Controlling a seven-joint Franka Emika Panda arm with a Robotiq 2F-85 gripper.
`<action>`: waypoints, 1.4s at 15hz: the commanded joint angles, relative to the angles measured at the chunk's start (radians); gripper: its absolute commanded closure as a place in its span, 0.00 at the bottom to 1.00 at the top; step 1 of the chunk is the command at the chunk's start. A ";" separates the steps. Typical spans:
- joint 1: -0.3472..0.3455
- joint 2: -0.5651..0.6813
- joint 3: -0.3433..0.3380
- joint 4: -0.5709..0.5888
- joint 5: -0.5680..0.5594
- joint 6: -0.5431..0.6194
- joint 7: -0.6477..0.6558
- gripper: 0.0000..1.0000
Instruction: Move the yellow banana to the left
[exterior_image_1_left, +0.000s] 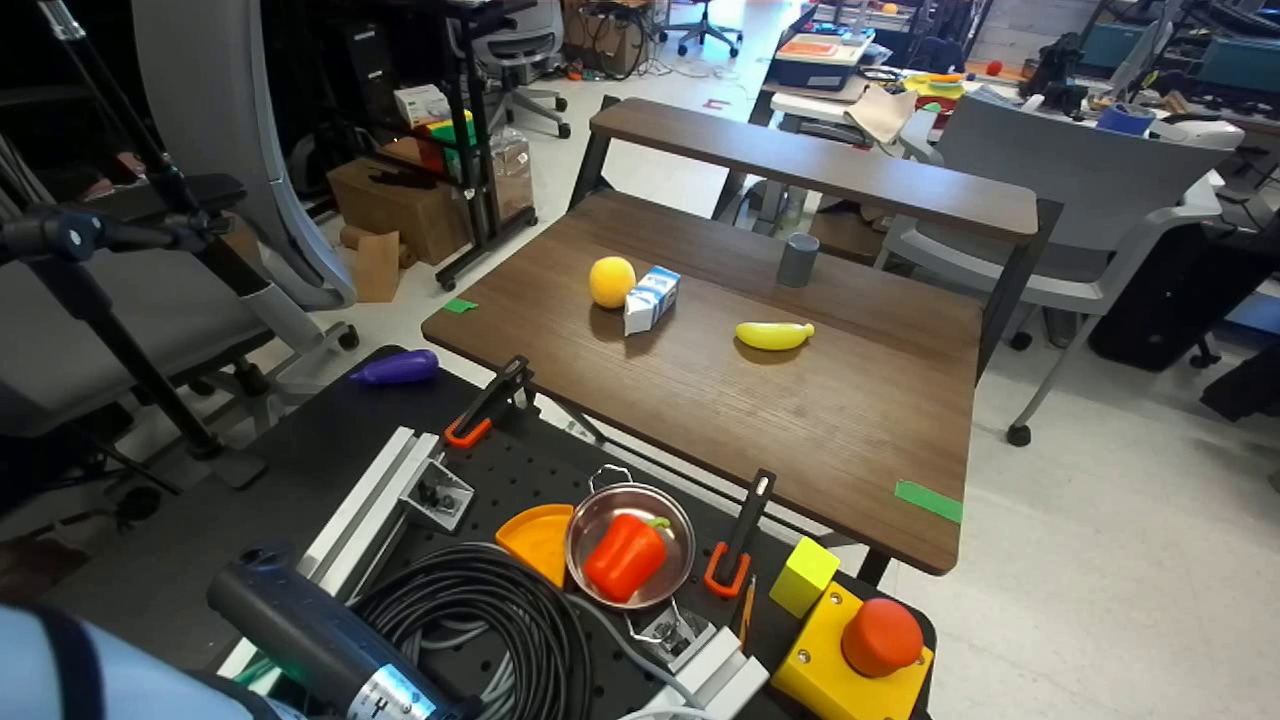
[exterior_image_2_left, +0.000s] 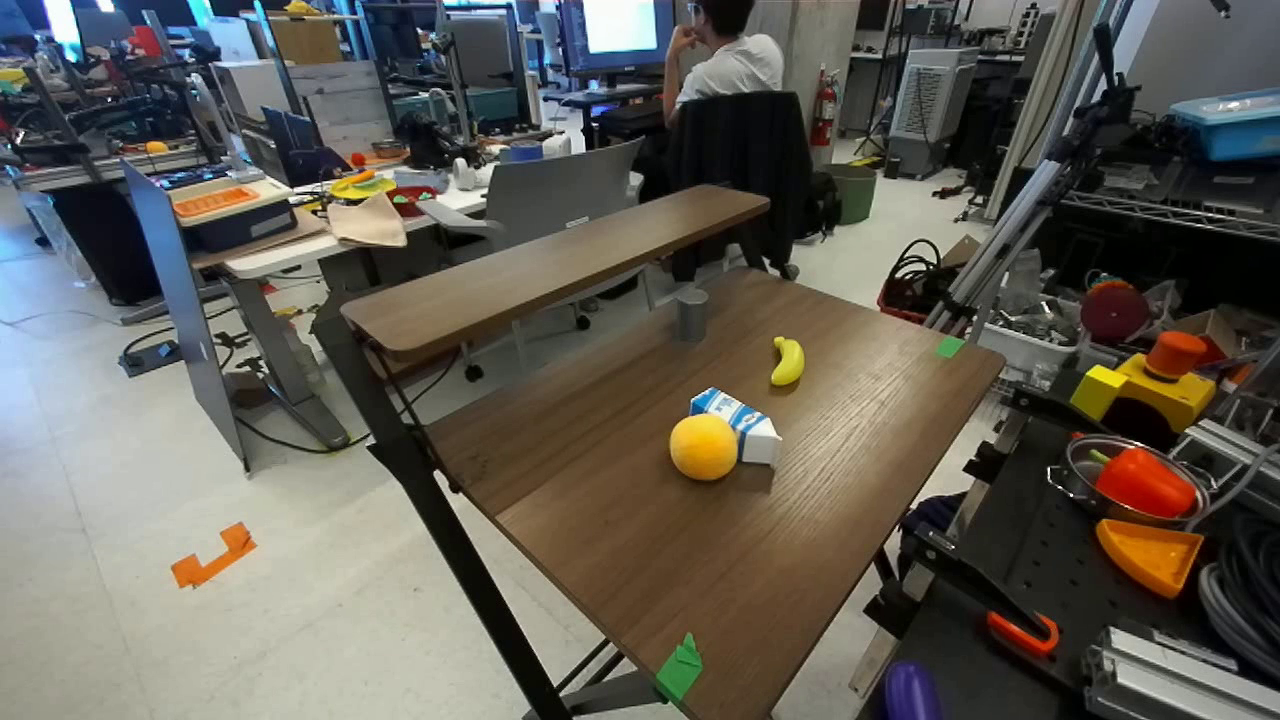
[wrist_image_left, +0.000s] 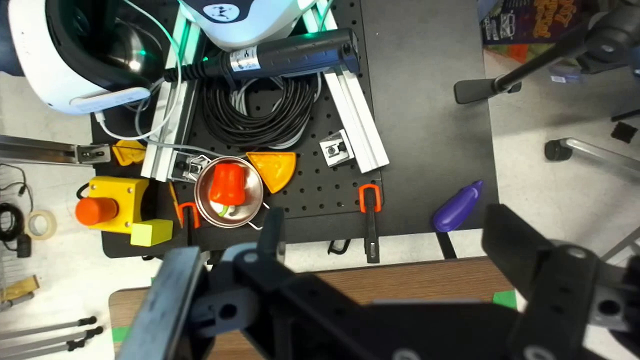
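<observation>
1. Gripper (wrist_image_left: 387, 225): jaws spread wide in the wrist view, with nothing held between them.
2. Banana (exterior_image_1_left: 774, 337): lying on the table (exterior_image_1_left: 860, 420) in both exterior views, well apart from the jaws — the gap between them looks onto the bench (wrist_image_left: 425, 125) edge and a clamp (wrist_image_left: 370, 220).
3. Near the banana on the same surface: the cup (exterior_image_1_left: 797, 261), upright, and the carton (exterior_image_1_left: 652, 300), on its side.
4. The ball (exterior_image_1_left: 611, 282) sits just beside the carton, which lies between ball and banana.
</observation>
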 joint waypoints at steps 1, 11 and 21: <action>-0.043 0.065 -0.065 0.028 -0.020 0.028 -0.062 0.00; -0.161 0.272 -0.251 0.052 0.005 0.235 -0.215 0.00; -0.235 0.738 -0.370 0.359 0.100 0.330 -0.312 0.00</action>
